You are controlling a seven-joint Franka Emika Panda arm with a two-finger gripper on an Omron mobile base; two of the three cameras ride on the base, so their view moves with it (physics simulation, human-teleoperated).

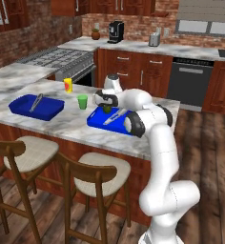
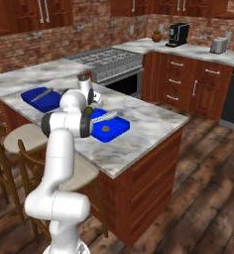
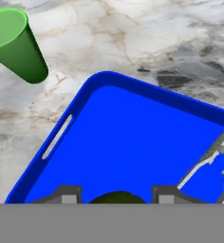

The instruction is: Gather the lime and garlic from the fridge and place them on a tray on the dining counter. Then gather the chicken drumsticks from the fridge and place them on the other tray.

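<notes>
My gripper (image 1: 105,106) hangs over the near blue tray (image 1: 96,122) on the marble dining counter (image 1: 62,125). It is shut on the lime (image 1: 106,109), a small dark green ball. In the hand view the lime (image 3: 117,196) sits between the two fingertips, just above the tray floor (image 3: 133,142). From the right, the lime (image 2: 89,110) shows beside the wrist, over the tray (image 2: 118,133). A small brownish lump (image 2: 105,128) lies on this tray; I cannot tell whether it is the garlic. The fridge and the chicken drumsticks are out of view.
Grey tongs (image 3: 206,161) lie on the near tray. A second blue tray (image 1: 35,108) with tongs lies to the left. A light green cup (image 1: 82,101) and a yellow cup (image 1: 67,85) stand between the trays. Two wooden stools (image 1: 102,174) stand against the counter's front.
</notes>
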